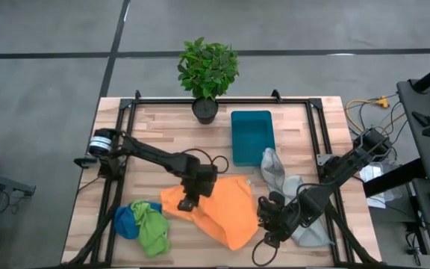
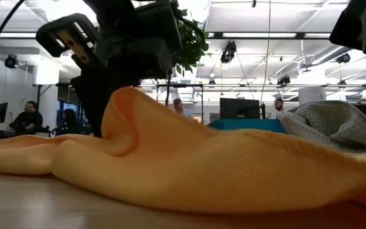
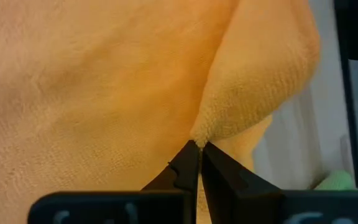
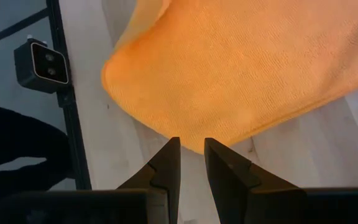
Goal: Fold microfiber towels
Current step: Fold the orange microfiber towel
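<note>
The soft orange microfiber towel lies spread and rumpled on the pale wooden slatted table, near its front edge, between the two arms. The left gripper has its dark fingers pressed together on a small pinch of the towel's edge at the left side, which lifts the cloth into a ridge there, as the low view shows; holding so little fabric seems meant to raise one layer alone for a fold. The right gripper hovers at the towel's front right corner with its fingers parted by a narrow gap and nothing between them, probably lining up to take that corner, though whether the tips touch the cloth is hard to tell.

The crumpled lime green cloth and the bunched blue cloth lie touching each other at the table's front left, waiting. The larger pale grey towel trails from beside the teal plastic bin toward the right arm. A leafy green potted plant stands at the back edge, well apart from the work.
</note>
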### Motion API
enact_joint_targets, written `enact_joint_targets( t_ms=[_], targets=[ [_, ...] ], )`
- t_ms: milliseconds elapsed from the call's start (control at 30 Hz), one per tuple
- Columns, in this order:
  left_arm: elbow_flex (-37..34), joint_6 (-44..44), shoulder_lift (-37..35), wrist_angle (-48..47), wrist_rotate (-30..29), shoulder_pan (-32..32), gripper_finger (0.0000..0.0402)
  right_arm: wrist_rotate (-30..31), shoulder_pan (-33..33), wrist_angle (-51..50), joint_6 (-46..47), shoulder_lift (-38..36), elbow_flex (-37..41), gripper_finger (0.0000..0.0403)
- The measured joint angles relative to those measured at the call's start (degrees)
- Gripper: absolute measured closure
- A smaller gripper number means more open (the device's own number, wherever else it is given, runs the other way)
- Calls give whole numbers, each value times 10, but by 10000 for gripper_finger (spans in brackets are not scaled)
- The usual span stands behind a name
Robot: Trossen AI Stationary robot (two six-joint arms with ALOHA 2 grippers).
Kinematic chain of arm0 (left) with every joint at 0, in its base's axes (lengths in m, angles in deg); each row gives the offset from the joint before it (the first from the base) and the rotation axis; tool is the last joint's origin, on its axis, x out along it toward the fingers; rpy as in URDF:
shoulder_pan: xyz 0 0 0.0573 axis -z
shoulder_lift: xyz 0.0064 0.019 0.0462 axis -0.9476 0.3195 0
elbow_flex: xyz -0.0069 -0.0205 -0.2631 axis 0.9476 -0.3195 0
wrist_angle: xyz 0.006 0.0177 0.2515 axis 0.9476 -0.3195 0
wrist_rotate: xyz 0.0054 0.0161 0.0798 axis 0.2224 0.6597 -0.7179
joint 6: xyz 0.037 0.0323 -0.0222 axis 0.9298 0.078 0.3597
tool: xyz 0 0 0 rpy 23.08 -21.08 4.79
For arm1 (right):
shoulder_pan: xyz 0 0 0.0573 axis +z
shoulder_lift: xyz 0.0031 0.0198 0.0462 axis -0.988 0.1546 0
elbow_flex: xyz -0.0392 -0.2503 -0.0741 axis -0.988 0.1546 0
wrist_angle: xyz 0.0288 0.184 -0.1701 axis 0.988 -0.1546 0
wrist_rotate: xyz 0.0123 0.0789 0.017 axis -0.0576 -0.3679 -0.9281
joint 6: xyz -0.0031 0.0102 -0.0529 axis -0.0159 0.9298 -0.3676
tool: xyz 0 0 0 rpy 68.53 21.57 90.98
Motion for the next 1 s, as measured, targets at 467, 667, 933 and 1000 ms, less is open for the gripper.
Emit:
enact_joint_targets(
  t_ms=[467,667,933,1000],
  targets=[
    [0,-39,-38,2,-66,13,209,19,1,1,3,-2,2,334],
    [0,-10,-39,2,-180,125,199,25,5,0,3,-2,3,334],
    [-1,31,-36,0,-524,259,199,27,7,-8,3,-2,3,334],
    [-1,30,-36,2,-543,266,199,27,7,-9,3,-2,3,334]
  ],
)
